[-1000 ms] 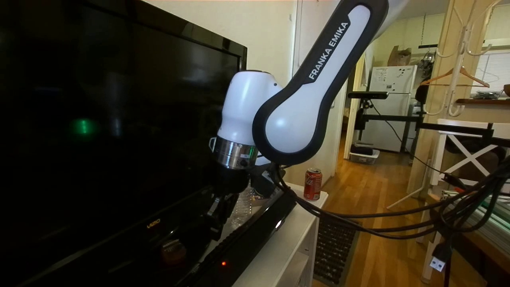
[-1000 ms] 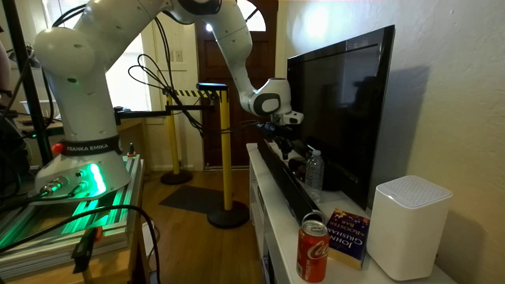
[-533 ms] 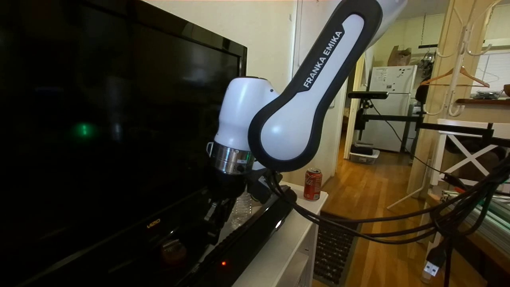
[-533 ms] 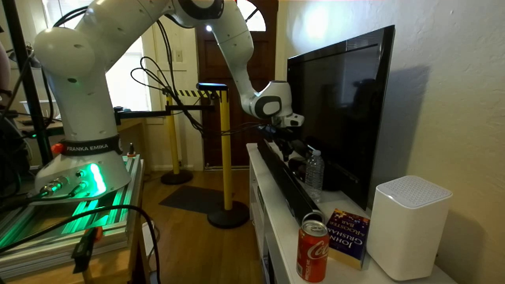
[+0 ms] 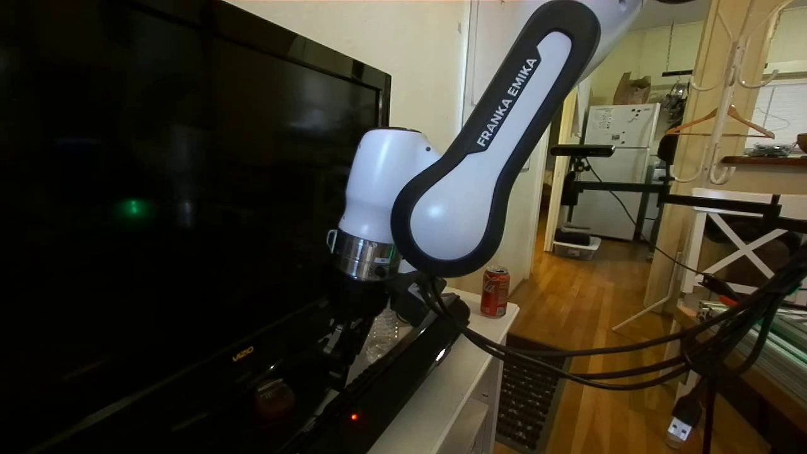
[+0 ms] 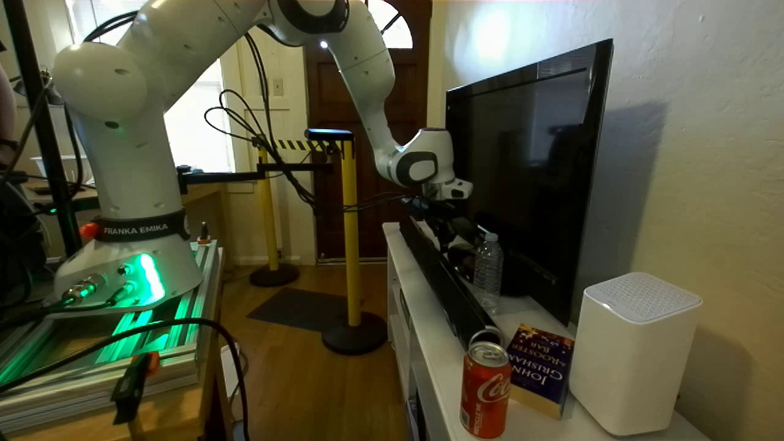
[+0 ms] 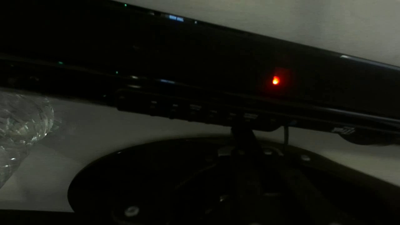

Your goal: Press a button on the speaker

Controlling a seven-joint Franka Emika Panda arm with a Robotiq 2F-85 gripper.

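Note:
The speaker is a long glossy black bar, seen in both exterior views (image 5: 403, 381) (image 6: 436, 275) on the white cabinet in front of the TV. In the wrist view the speaker (image 7: 187, 59) spans the top, with a red light on its front and a strip of small buttons (image 7: 194, 109) along its TV-side edge. My gripper (image 7: 244, 129) points down behind the speaker, its dark fingers together and holding nothing. Its tips overlap the button strip's edge in the wrist view; contact cannot be told. In both exterior views the gripper (image 5: 338, 377) (image 6: 444, 245) is between speaker and TV.
The TV (image 6: 520, 165) stands close behind the gripper, its dark base (image 7: 103, 178) below. A clear bottle (image 6: 488, 272) stands behind the speaker. A red can (image 6: 486, 392), a book (image 6: 542, 367) and a white box (image 6: 637, 355) are at the cabinet's end. Cables (image 5: 592, 350) hang from the arm.
The arm and gripper have moved down, and in an exterior view slightly left, toward the speaker's back edge. The fingers show no clear change. The speaker and other objects have not moved.

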